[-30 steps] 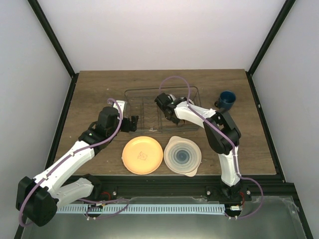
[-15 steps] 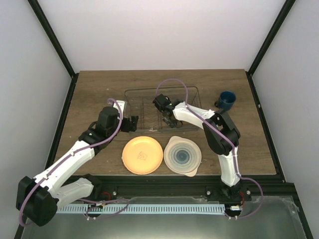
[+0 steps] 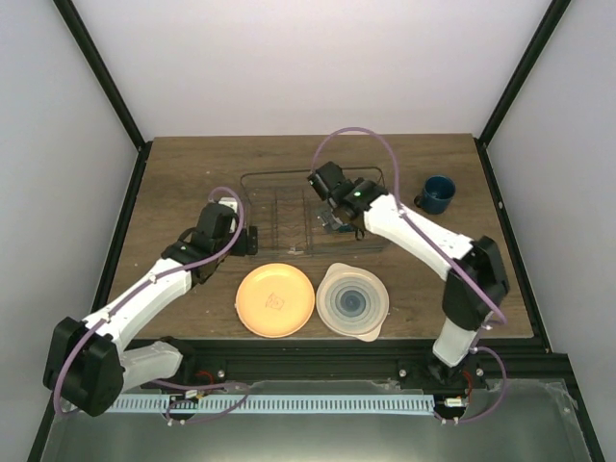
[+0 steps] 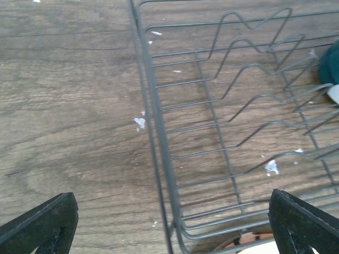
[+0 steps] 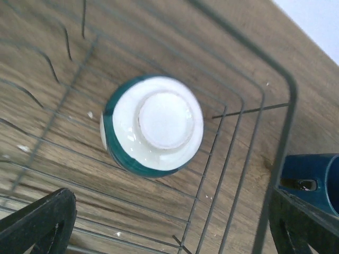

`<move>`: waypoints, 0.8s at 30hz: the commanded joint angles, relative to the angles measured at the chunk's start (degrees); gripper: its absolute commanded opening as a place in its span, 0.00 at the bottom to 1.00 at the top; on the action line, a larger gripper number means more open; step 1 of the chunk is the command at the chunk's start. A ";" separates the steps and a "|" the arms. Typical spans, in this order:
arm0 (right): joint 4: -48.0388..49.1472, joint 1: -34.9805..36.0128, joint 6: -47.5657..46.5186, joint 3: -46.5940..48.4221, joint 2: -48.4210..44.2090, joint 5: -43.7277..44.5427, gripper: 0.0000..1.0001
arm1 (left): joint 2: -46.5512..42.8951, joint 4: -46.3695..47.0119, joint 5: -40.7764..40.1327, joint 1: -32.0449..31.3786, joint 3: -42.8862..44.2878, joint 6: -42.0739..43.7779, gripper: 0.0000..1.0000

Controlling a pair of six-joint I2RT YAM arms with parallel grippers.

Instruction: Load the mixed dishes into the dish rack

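Right wrist view: bowl [image 5: 153, 124] upside down on rack [image 5: 290, 100] floor, white base up, teal rim. Right gripper [image 5: 169, 225] above it, jaws wide apart, empty. Mug [image 5: 312, 182] outside rack, 4 o'clock of bowl.
Top view hides bowl; shows orange plate [image 3: 276, 299] and pale plate [image 3: 353, 301] on table [image 3: 192, 183], 6 o'clock of rack.
Left gripper [image 4: 169, 225] at rack's 8 o'clock corner, jaws apart, empty.
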 commanded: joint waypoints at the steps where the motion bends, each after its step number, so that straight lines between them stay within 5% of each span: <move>1: 3.30 -1.99 4.60 -1.82 -8.73 -4.42 1.00 | 1.76 -1.42 -1.61 1.67 2.78 0.30 1.00; 7: 8.64 -19.92 7.52 -7.32 -14.80 -15.33 0.98 | 1.66 -1.32 1.03 1.67 4.46 0.53 0.99; 24: 13.17 -38.99 16.34 -20.31 -22.46 -11.85 1.00 | 19.27 -5.12 6.41 0.69 27.91 8.71 0.98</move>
